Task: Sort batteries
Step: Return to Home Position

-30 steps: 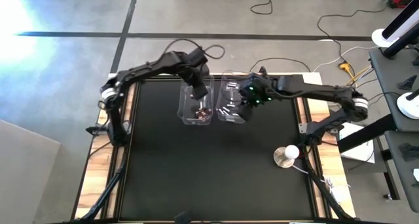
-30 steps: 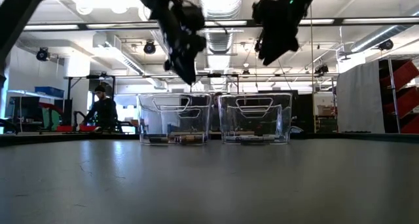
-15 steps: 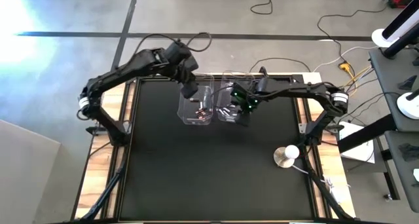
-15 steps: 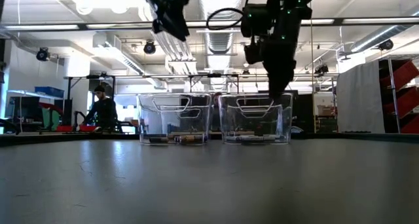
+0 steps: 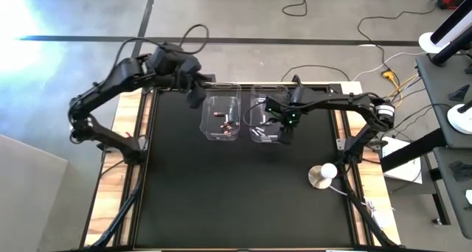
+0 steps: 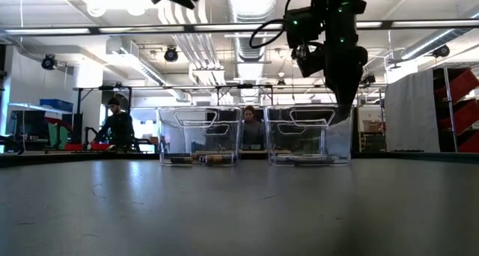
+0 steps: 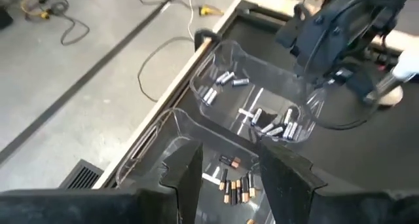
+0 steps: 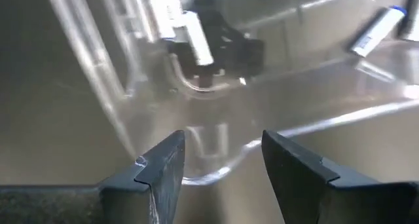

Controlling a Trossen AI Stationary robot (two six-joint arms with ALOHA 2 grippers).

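Fingers [image 7: 186,178] spread and empty on the left gripper [image 7: 229,162], likewise on the right gripper [image 8: 222,149]. Silver batteries [image 5: 257,131] inside the right bin [image 6: 299,140]; dark coppery batteries [image 5: 226,124] in the left bin [image 6: 198,140] just beside it. Right gripper at the right bin's near outer corner; left gripper raised past the left bin. White disc [image 5: 321,175] well apart.

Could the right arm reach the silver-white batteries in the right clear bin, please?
Probably yes: the right gripper hangs at the edge of the open-topped clear plastic bin, fingers open, nothing covering the silver-white cylindrical batteries; left gripper is well aside.
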